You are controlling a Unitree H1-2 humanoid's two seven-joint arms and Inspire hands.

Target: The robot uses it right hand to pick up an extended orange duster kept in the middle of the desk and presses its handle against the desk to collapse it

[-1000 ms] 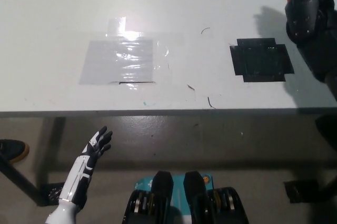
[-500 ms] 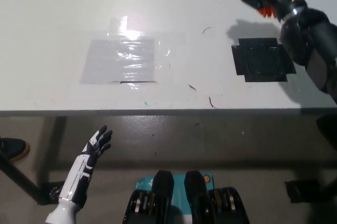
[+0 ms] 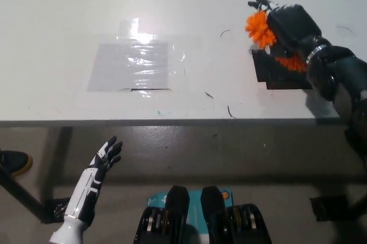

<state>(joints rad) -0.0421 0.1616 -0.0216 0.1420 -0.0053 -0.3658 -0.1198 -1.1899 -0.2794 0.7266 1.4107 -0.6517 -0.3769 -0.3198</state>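
My black right hand (image 3: 289, 26) is opening around the orange duster (image 3: 261, 29), over the right part of the white desk (image 3: 69, 101). The fluffy orange head sticks out to the left of the hand and more orange shows below it near the wrist. The handle is hidden inside the hand, so I cannot tell how long it is. Hand and duster hang above the black tape patch (image 3: 270, 73). My white left hand (image 3: 106, 157) rests open below the desk's front edge at the lower left.
A clear plastic sheet (image 3: 131, 65) is taped flat on the desk left of the middle. A few small dark marks (image 3: 228, 110) lie near the front edge. A dark shoe (image 3: 12, 162) shows on the floor at far left.
My right hand has come down and leftward from the top right corner with the duster, and now sits low over the black tape patch. The left hand has not moved.
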